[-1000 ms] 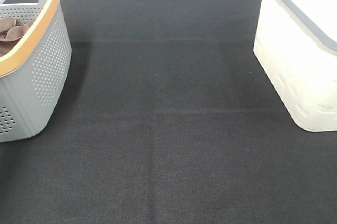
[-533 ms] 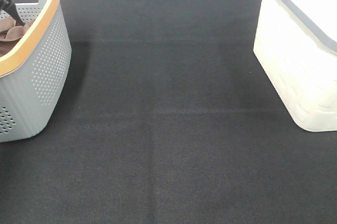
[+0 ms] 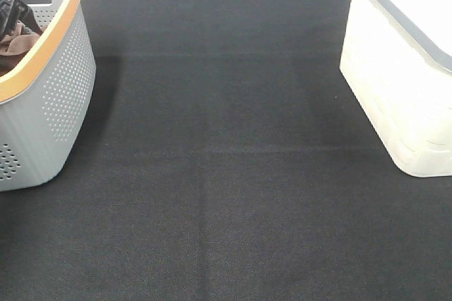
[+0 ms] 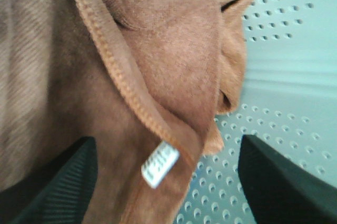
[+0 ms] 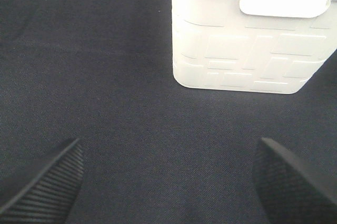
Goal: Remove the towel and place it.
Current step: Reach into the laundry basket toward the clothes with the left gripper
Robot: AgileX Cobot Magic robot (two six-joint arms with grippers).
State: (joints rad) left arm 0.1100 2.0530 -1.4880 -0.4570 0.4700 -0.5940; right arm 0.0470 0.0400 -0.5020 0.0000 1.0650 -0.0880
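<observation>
While your left gripper (image 4: 167, 182) hangs in the basket (image 3: 60, 89) at ten o'clock, jaws stand released over the towel (image 4: 168, 45) (right gripper (image 5: 168, 182) likewise, above counter (image 3: 226, 174)).

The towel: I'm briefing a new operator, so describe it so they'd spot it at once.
Find the grey perforated basket with the orange rim at the black table's left edge. The towel lies crumpled inside it, a reddish-brown microfibre cloth. Its stitched hem and small white tag set it apart from everything else there.
</observation>
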